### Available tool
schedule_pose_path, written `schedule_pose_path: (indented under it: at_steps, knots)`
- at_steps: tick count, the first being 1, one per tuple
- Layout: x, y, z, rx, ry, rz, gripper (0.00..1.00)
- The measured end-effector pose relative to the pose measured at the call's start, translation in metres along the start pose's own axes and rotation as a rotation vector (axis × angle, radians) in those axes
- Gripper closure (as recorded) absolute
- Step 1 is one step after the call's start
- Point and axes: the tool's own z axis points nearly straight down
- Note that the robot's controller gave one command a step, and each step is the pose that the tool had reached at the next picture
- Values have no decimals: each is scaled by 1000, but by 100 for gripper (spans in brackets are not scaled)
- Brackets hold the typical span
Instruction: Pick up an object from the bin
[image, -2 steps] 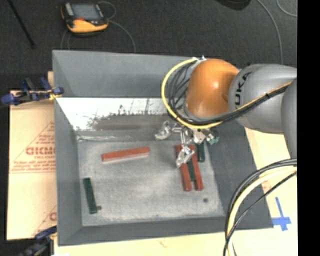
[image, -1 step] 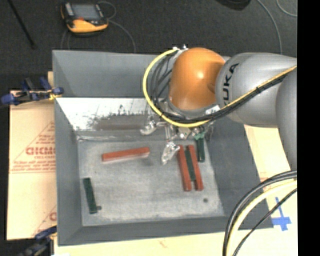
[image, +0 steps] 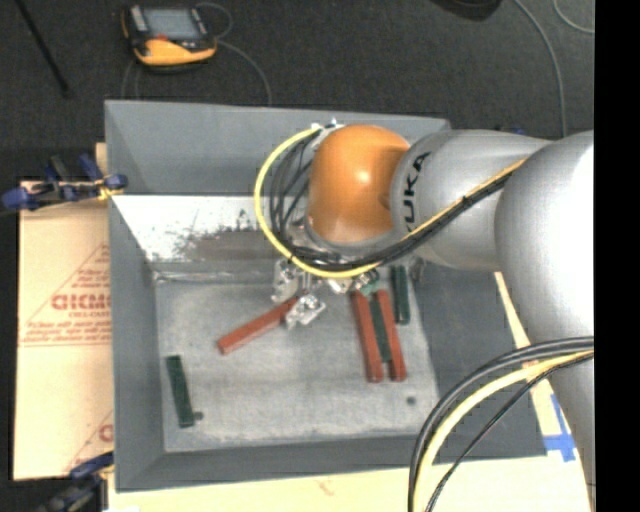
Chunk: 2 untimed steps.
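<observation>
Far to the left on the floor of the grey bin (image: 132, 330), close to the front-left corner, 1 dark green stick (image: 180, 390) lies flat. It runs roughly front to back and is well apart from everything else. Above it, the sloping back wall carries a patch of pale scuff marks (image: 195, 235). Toward the middle, a red stick (image: 255, 332) lies flat on the floor at a slant, with its left end nearer the front and its right end angled toward the back. That right end meets the pincer (image: 300, 302), which is down at the floor right over the tip of the stick. The metal parts and the stick's end overlap there, and whether the pincer is clenched on it or released cannot be told from this angle. Directly above the pincer sits the arm's orange cover (image: 350, 185), ringed by yellow and black cables (image: 265, 200), with the silver arm (image: 520, 220) stretching off to the right. Right of the pincer, a cluster of long sticks (image: 378, 340) lies side by side, 2 red ones with a dark one between them, pointing front to back. Just beside them, further right and nearer the back, a second green stick (image: 401, 292) pokes out from under the arm, partly hidden by it
</observation>
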Motion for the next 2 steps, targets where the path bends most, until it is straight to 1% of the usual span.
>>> schedule_pose_path:
  at_steps: [1,2]
  knots:
    - [0,0,0,0,-1,1,100]
    - [4,-23,-202,0,-6,64,100]
